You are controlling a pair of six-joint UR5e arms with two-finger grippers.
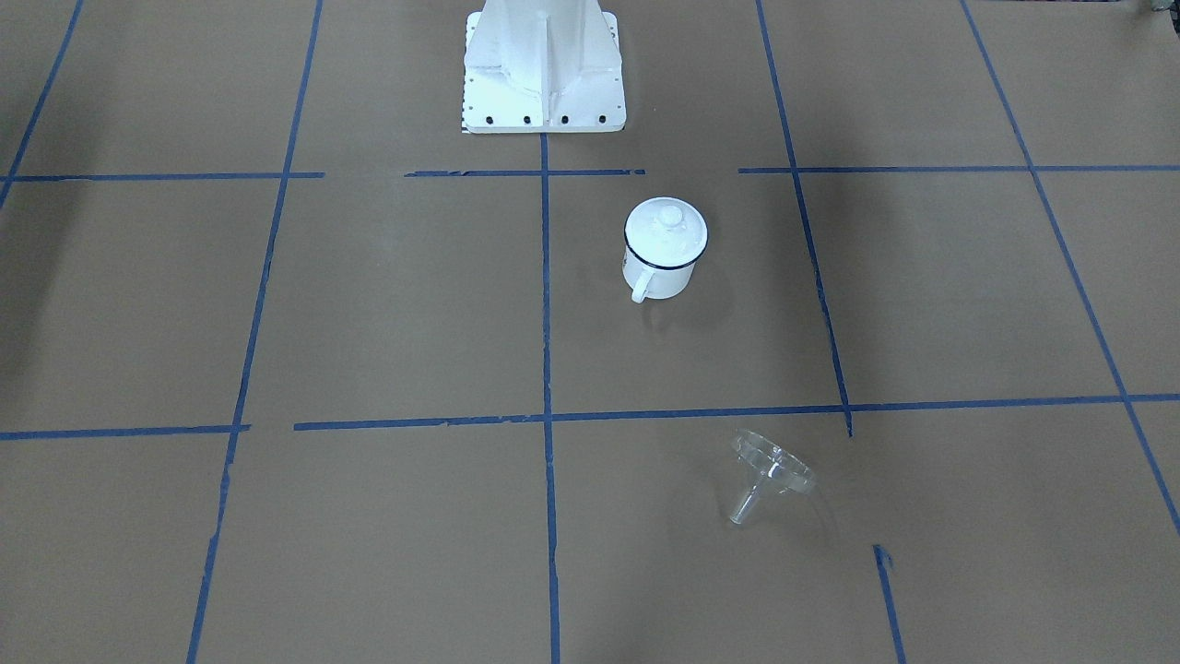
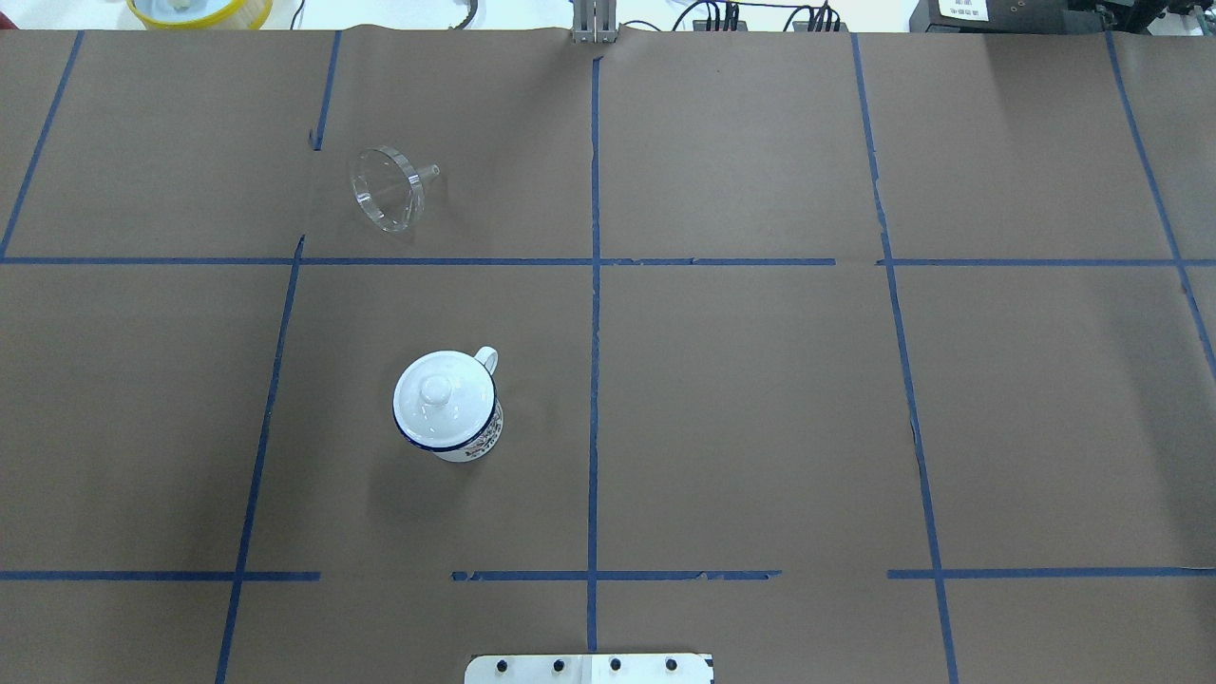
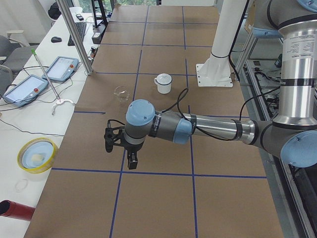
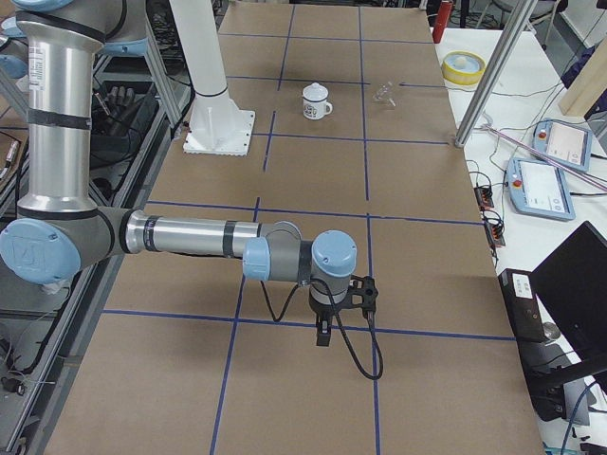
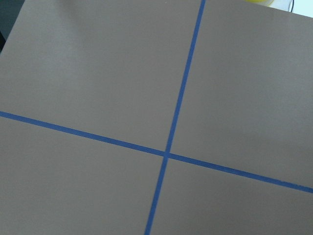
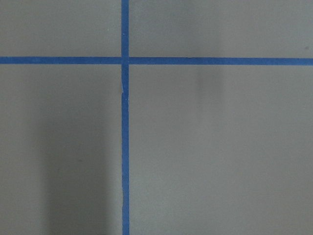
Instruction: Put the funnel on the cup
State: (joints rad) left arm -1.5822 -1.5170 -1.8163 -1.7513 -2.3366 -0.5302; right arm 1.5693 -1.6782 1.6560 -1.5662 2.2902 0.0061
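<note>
The clear funnel (image 2: 389, 187) lies on its side on the brown table, spout pointing right in the overhead view; it also shows in the front view (image 1: 770, 470). The white cup (image 2: 446, 404) with a dark blue rim stands upright nearer the robot base, and a round white knobbed lid sits on it (image 1: 666, 231). Both lie in the robot's left half. My left gripper (image 3: 132, 162) shows only in the left side view, far from both, and my right gripper (image 4: 323, 334) only in the right side view. Both are open. The wrist views show mostly table and tape.
The white robot base (image 1: 544, 65) stands at the table's near edge. Blue tape lines grid the brown table. Off the far edge are a yellow bowl (image 3: 37, 154), a metal pole (image 3: 74, 34), tablets (image 3: 25, 87) and a red can (image 3: 15, 210).
</note>
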